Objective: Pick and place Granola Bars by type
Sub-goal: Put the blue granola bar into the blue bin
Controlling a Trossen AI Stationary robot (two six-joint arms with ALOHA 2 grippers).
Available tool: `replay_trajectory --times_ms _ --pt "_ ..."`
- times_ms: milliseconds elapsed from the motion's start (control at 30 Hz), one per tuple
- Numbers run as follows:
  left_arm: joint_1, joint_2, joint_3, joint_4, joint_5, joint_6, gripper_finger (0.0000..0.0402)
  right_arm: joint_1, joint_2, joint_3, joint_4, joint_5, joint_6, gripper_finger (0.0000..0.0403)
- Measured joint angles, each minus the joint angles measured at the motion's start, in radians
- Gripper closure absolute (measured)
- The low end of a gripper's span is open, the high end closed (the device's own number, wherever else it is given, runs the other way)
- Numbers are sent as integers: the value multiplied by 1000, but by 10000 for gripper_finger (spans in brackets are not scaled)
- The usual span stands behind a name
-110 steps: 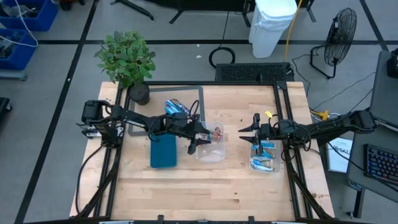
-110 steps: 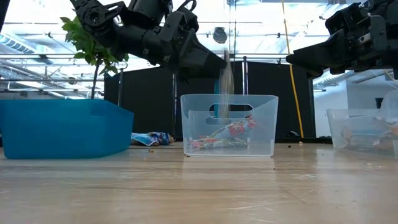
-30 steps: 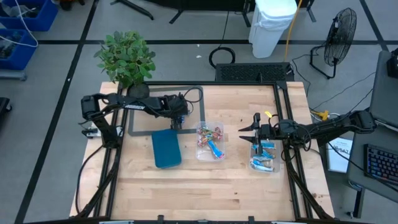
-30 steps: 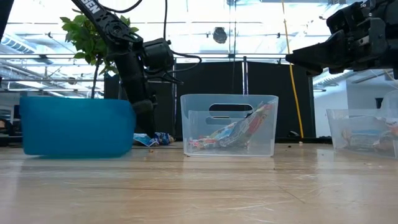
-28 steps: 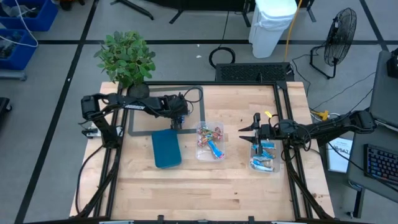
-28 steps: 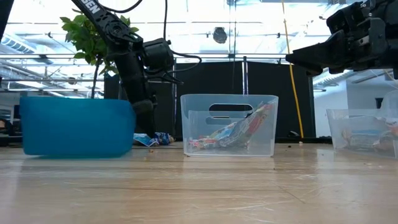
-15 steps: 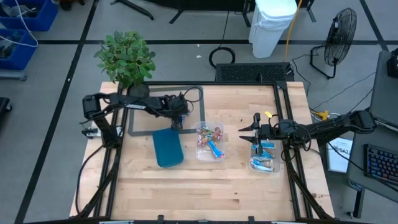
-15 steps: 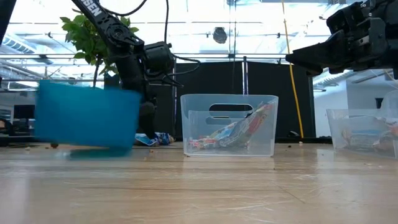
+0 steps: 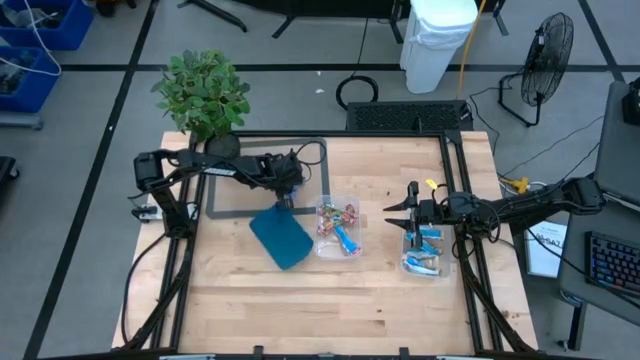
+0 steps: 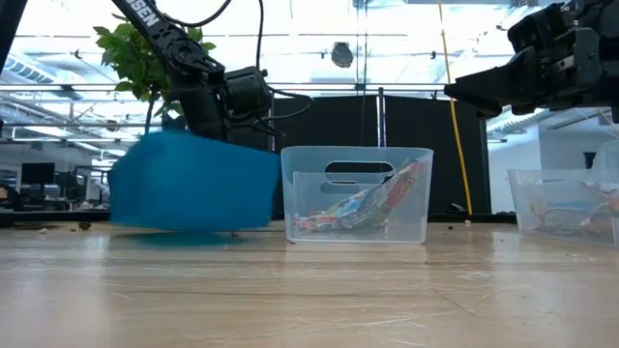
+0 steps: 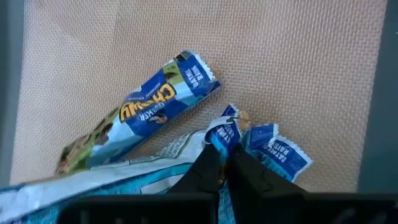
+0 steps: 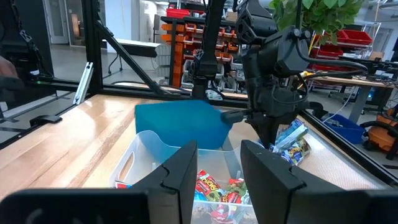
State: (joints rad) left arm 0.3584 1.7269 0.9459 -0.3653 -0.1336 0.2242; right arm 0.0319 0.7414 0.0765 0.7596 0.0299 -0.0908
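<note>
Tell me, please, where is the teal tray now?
In the high view the teal tray lies skewed on the table's left half, just left of the clear tub and below the left gripper.

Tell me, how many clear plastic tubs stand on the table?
2. One clear tub stands mid-table beside the teal tray, holding multicoloured bars. The other tub is under the right gripper, holding light blue bars.

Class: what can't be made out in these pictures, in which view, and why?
Low view: the blurred teal rectangular tray hides whatever lies behind it.
Low view: the right-hand clear plastic tub is cut by the edge.
Left wrist view: light blue-and-white wrapped bars run under the left pincer and off the edge; count unclear.
High view: wrappers in the middle clear tub are too small to count.
</note>
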Motion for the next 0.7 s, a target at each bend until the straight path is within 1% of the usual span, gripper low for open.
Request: replay_trajectory --times_ms 67,167,233,367,500,700 --pt "-2 -2 0 -1 0 -2 386 0 0 0 0 0 0 289" --pt "-5 -2 0 -2 -2 -2 371 0 0 0 0 0 0 289" --pt "-12 -2 0 -2 -16 0 368 0 0 0 0 0 0 289" --pt "-31 -10 -1 -7 -68 10 389 0 0 0 0 0 0 289" --pt "-47 -50 -2 -7 -103 10 386 0 0 0 0 0 0 289" --pt "-74 -142 -2 -12 -103 4 390 0 0 0 0 0 1 289"
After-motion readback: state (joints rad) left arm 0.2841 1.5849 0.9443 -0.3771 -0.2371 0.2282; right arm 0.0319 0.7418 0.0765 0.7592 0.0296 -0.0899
